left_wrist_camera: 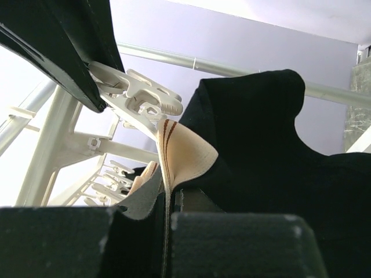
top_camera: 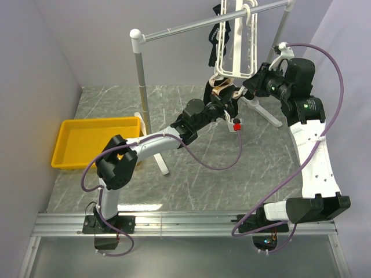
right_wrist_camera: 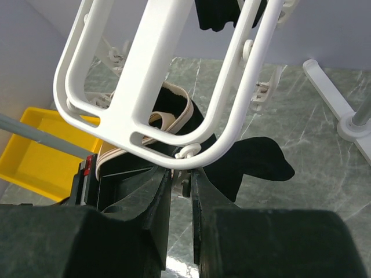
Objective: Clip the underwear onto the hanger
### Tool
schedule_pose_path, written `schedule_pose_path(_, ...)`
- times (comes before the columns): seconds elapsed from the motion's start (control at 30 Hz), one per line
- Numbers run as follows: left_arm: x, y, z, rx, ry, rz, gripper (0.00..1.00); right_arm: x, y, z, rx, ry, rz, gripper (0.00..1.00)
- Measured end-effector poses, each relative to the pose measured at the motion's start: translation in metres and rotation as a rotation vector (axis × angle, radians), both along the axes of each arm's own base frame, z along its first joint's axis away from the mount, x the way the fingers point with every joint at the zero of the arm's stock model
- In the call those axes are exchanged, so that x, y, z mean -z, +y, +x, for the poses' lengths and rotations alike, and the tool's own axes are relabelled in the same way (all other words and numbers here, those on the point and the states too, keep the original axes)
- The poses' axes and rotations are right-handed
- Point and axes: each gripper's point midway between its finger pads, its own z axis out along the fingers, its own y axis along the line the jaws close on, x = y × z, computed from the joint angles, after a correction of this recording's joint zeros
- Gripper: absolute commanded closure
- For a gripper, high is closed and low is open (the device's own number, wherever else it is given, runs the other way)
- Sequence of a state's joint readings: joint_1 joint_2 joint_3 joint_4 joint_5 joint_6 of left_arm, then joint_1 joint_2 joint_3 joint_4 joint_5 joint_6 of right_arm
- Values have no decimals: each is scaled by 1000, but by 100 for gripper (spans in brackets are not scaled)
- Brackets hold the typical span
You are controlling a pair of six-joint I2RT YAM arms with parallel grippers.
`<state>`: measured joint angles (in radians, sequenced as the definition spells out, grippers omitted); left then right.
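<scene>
Top external view: the left gripper (top_camera: 223,105) sits under the white plastic slatted drying-rack hanger (top_camera: 235,52). It is clenched on the tan waistband of the black boxer-style underwear (left_wrist_camera: 185,156), which meets the tip of a small white dangling clip (left_wrist_camera: 145,98). The right gripper (right_wrist_camera: 181,179) appears pinched on that clip. The band does not look seated, so the clipping itself seems left to do.

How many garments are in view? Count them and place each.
2. The underwear is at the lower end of the hanger, its tan waistband pinched in the left end effector. A narrow black garment hangs near the hook end. Others may be hidden.
</scene>
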<state>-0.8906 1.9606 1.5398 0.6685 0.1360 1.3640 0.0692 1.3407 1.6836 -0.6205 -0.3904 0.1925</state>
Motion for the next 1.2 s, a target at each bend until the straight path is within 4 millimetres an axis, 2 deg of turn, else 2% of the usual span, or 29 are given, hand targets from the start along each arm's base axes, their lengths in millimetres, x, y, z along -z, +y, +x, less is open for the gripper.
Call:
schedule_pose_path(0.53,0,-8,-8,29,21,-12,100,1,0,1,0,3,0,100)
schedule_pose_path(0.87,-22,-9,-9,31,20,-51,100,1,0,1,-1,2,-2,100)
schedule_pose_path(1.2,-22,-10,-9,33,31,-48,100,2,0,1,-4,2,-3,100)
